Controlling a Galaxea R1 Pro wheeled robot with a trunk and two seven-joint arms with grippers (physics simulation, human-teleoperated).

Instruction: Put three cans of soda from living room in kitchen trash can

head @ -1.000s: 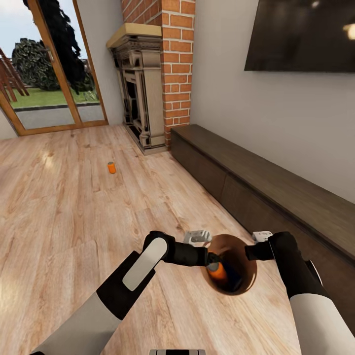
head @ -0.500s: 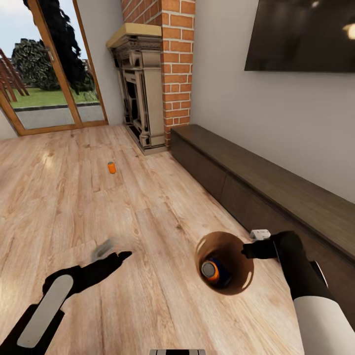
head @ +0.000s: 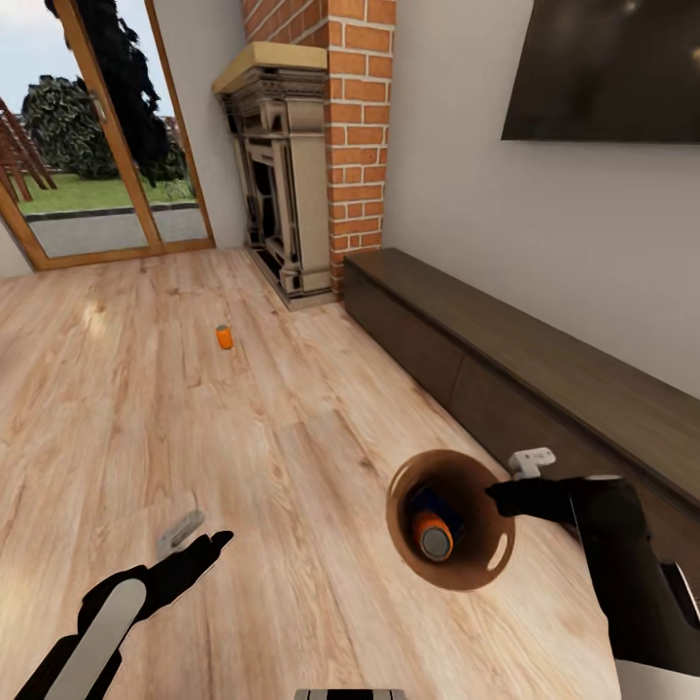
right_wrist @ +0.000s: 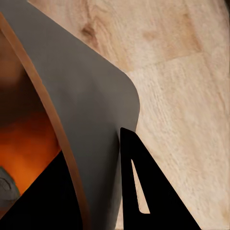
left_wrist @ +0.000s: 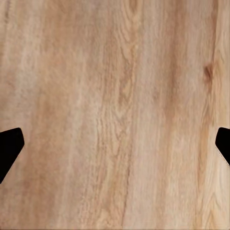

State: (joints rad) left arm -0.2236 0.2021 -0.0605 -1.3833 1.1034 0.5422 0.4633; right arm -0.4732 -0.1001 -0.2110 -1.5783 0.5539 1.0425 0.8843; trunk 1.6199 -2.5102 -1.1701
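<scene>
Living room, daylit
Light wood plank floor (head: 292, 457); red brick fireplace (head: 355, 136); long dark-wood cabinet (head: 525, 379); black wall TV (head: 603, 68); wood-framed glass doors (head: 97, 136).

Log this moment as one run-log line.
room: living room | right claw: shut on trash can rim | inside: orange can, blue can | left claw: open, empty | third can: on floor

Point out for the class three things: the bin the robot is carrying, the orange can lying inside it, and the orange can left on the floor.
tash can (head: 498, 552): head view, on its inner wall near the rim.
orange can in the bin (head: 433, 536): head view, on its grey-white top.
orange can on the floor (head: 225, 337): head view, on its orange side.
</scene>
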